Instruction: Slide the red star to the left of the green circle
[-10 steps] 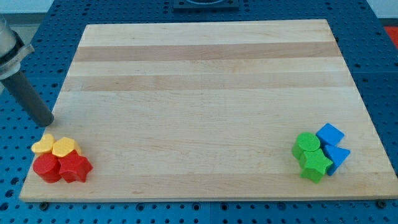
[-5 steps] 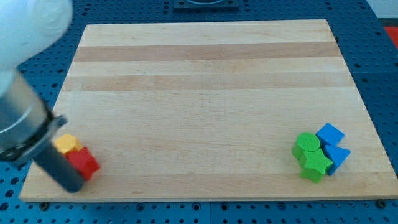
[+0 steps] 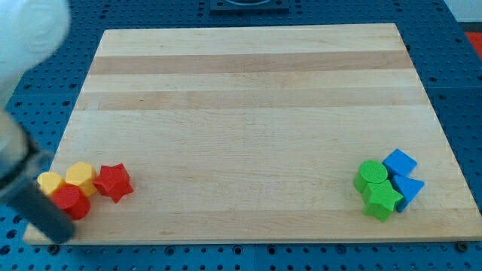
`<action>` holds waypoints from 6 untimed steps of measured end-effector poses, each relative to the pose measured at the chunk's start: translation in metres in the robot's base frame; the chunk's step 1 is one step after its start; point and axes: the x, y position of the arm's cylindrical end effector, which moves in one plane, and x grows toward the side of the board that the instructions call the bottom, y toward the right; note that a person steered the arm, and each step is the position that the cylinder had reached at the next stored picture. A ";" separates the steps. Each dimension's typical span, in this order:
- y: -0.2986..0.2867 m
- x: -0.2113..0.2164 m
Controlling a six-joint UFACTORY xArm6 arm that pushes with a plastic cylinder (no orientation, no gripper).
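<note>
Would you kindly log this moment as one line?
my tip: bottom-left corner, beside red cylinder block | red star block: far left of green circle block

The surface (image 3: 248, 113) is pale wood with a matt, smooth finish, its grain running in long lighter and darker bands across glued planks. The red star (image 3: 114, 181), green circle (image 3: 371, 174) and blue block (image 3: 399, 162) look like matt painted solids, evenly coloured. The base beneath (image 3: 456, 90) is blue perforated board, and my tip (image 3: 59, 236) ends a dark, dull rod.

a blurred white arm housing narrows into a dark cylindrical rod (image 3: 41, 214).
</note>
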 end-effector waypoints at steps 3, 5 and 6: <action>0.057 -0.062; 0.140 -0.095; 0.141 -0.095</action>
